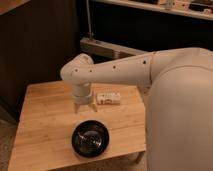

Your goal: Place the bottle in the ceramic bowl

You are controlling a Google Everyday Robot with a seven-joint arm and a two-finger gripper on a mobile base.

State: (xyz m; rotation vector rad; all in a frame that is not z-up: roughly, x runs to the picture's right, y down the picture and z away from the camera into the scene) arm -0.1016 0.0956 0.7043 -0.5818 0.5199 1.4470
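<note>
The bottle lies on its side on the wooden table, whitish and ribbed, towards the back right. The ceramic bowl is round and black with a shiny inside and stands near the table's front edge. My gripper points down at the table just left of the bottle and behind the bowl. Its two fingers are spread apart and hold nothing. The right finger is well above the table, higher than the bottle.
My white arm reaches in from the right, and its bulky body hides the table's right edge. A grey metal fixture and dark panels stand behind the table. Floor shows at the left.
</note>
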